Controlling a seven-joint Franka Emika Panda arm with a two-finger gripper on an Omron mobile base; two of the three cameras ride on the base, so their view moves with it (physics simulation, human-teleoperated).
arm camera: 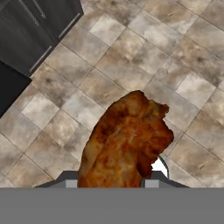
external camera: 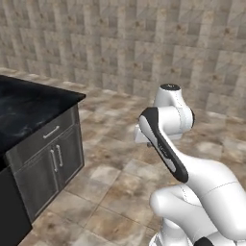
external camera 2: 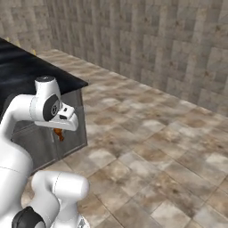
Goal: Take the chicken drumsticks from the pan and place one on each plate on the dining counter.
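Observation:
An orange-brown chicken drumstick [arm camera: 127,140] sits between the two dark fingertips of my gripper [arm camera: 111,183], which is shut on it. From the right base view the same drumstick [external camera 2: 58,133] hangs under the white hand, above the tiled floor and just in front of the counter's end. The dining counter [external camera: 29,108], a glossy black slab with faint white veins, lies to the left of the arm; its corner [external camera 2: 67,80] also shows behind the hand. The pan and the plates are out of view.
Grey cabinet doors with bar handles [external camera: 53,161] stand under the counter and appear as a dark block [arm camera: 35,26] in the hand view. Brown stone floor tiles [external camera 2: 156,147] stretch to the right, up to a tiled wall [external camera: 144,43].

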